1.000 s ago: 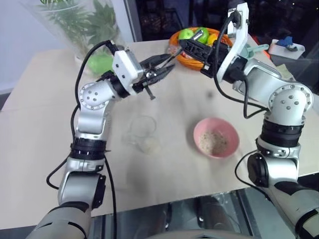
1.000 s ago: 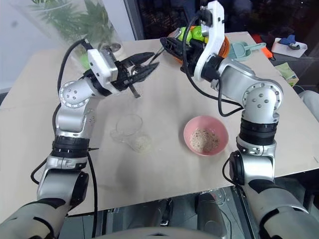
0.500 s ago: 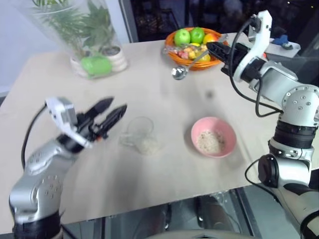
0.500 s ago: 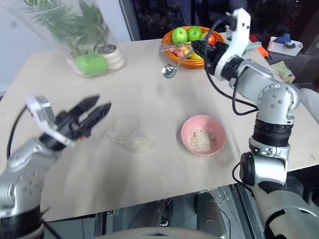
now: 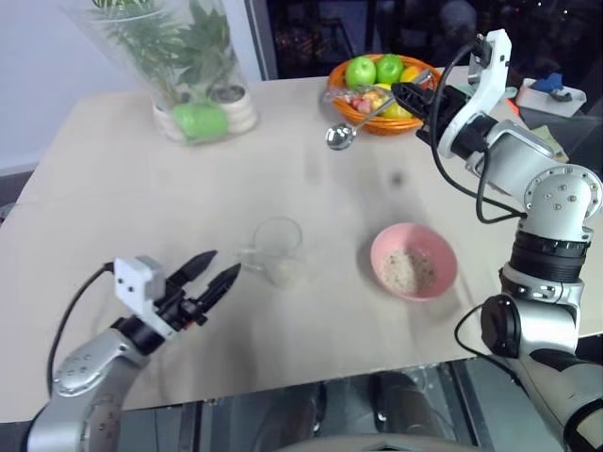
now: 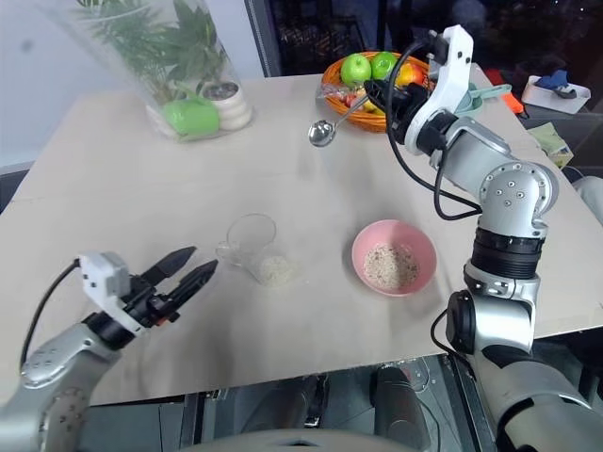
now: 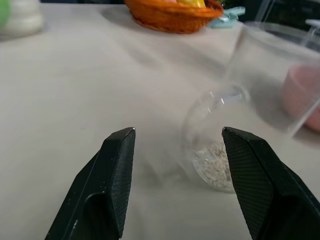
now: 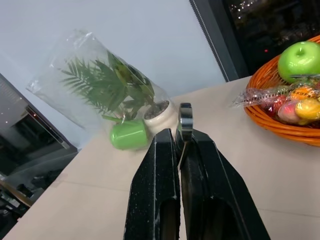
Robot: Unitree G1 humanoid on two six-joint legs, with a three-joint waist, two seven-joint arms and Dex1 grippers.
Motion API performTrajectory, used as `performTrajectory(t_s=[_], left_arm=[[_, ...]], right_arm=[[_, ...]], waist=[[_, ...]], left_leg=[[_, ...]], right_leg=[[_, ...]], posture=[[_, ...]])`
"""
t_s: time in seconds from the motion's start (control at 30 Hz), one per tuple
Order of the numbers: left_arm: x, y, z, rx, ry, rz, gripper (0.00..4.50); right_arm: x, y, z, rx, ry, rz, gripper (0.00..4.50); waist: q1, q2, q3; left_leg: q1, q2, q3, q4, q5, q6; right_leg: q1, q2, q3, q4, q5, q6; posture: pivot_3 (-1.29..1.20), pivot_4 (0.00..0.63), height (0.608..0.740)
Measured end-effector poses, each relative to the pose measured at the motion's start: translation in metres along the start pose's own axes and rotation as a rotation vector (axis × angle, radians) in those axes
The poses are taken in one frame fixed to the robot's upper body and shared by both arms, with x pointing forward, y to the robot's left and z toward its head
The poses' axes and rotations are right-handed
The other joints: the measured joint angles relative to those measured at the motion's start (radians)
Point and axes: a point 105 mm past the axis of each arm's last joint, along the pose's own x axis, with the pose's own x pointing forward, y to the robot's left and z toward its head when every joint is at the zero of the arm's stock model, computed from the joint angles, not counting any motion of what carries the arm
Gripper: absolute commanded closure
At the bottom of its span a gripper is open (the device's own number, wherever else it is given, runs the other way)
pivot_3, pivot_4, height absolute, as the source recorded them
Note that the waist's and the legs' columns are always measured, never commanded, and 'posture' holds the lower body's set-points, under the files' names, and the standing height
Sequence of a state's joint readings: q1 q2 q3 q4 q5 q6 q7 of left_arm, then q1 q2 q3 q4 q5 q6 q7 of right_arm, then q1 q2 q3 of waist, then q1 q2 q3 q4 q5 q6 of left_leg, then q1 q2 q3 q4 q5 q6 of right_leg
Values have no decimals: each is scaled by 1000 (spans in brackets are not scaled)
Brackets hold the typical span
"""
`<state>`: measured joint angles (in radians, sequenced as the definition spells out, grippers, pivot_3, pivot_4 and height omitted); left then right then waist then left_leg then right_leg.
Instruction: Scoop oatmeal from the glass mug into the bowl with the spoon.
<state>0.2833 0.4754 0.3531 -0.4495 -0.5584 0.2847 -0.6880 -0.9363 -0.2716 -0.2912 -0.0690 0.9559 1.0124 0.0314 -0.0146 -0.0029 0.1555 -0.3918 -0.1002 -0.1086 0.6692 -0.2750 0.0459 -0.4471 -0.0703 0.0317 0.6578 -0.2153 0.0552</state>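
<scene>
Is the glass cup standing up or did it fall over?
Standing up. The glass mug stands upright on the table, with oatmeal inside at its bottom.

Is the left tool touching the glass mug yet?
Apart. The left eye view shows bare table between the left tool and the glass mug; its fingers stand open, short of the glass.

No readable text, label, brand, number or sign anywhere in these views.
</scene>
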Motion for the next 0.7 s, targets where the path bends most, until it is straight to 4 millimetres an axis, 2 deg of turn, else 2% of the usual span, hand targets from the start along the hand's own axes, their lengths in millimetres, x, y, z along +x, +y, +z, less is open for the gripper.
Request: performTrajectory(t_s=[0.3, 0.33, 0.37, 0.43, 0.67, 0.7], left_arm=[[22, 3, 1, 70, -21, 11, 1597], [24, 3, 0, 72, -17, 10, 2149], [26, 2, -3, 68, -11, 15, 2366], [30, 0, -7, 65, -5, 15, 3266], [39, 3, -10, 83, -8, 61, 3266], [41, 2, -10, 81, -12, 63, 3535]], right_arm=[[-4, 1, 2, -12, -14, -7, 4500], [-5, 0, 2, -11, -14, -9, 4500], [-5, 0, 2, -11, -14, -9, 4500], [-5, 0, 2, -9, -15, -12, 4500], [-6, 2, 2, -11, -16, -3, 4500], [-6, 2, 2, -13, -15, -2, 4500]], waist=[[-2, 0, 0], [-1, 0, 0], [-1, 0, 0], [-1, 0, 0], [-1, 0, 0], [-1, 0, 0]], left_leg=[[0, 0, 1, 0, 0, 0], [0, 0, 1, 0, 0, 0], [0, 0, 1, 0, 0, 0], [0, 0, 1, 0, 0, 0], [0, 0, 1, 0, 0, 0], [0, 0, 1, 0, 0, 0]], right_leg=[[0, 0, 1, 0, 0, 0], [0, 0, 1, 0, 0, 0], [0, 0, 1, 0, 0, 0], [0, 0, 1, 0, 0, 0], [0, 0, 1, 0, 0, 0], [0, 0, 1, 0, 0, 0]], posture=[[0, 150, 740], [0, 150, 740], [0, 150, 740], [0, 150, 740], [0, 150, 740], [0, 150, 740]])
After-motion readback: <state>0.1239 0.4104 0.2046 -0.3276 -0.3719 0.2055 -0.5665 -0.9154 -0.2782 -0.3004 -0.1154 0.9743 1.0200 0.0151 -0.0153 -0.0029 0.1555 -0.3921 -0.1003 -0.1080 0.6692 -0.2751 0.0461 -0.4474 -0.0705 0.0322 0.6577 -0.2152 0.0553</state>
